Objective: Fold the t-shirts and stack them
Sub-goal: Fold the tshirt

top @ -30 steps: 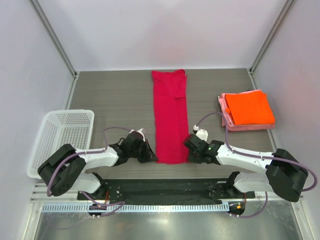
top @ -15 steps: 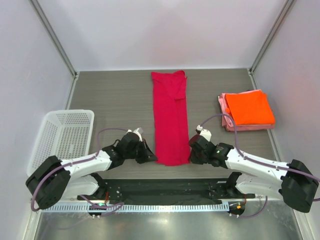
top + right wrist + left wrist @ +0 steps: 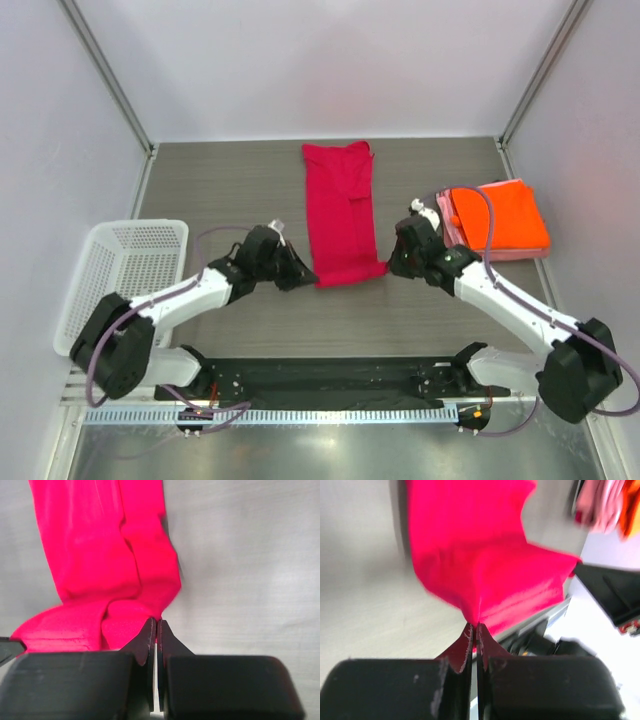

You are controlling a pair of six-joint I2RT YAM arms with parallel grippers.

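The crimson-magenta t-shirt (image 3: 342, 210) lies as a long narrow strip down the table's middle, its near end lifted and carried toward the far end. My left gripper (image 3: 305, 276) is shut on the near left corner of the shirt (image 3: 480, 560). My right gripper (image 3: 392, 262) is shut on the near right corner of the shirt (image 3: 105, 565). The bright orange t-shirt (image 3: 503, 215) lies folded on the folded pale pink t-shirt (image 3: 446, 212) at the right.
A white mesh basket (image 3: 120, 280) stands at the left near edge. The right arm's cable loops over the orange and pink stack. Walls close in the far side and both sides.
Both grippers have lifted the near hem of the crimson shirt and moved it away from the bases, so the strip now looks shorter. The right arm now reaches to the left of the folded stack.
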